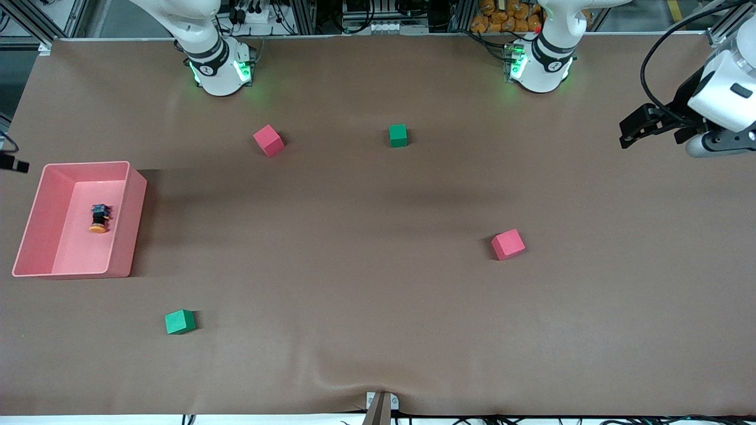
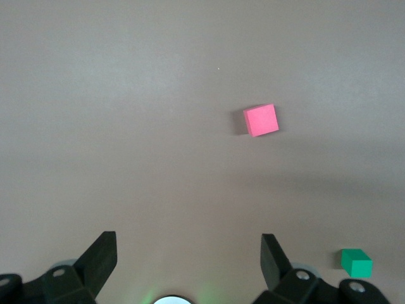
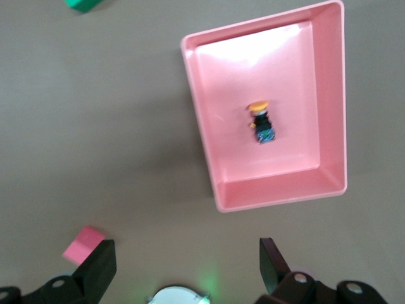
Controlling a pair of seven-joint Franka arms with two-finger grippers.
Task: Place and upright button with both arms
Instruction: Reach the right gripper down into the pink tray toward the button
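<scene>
button [image 1: 99, 218]: lying on its side in the pink bin [image 1: 131, 224] at the right arm's end, orange cap toward the front camera
right gripper [image 3: 183, 266]: mine, fingers apart, empty, high over the table beside the bin
left gripper [image 2: 190, 259]: fingers apart, empty, waiting at its own end
plan: I'd centre over the button, drop straight inside the walls, pinch the black body across its width

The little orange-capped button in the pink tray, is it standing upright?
No, the button lies on its side on the floor of the pink tray, its orange cap pointing sideways toward the front camera.
</scene>
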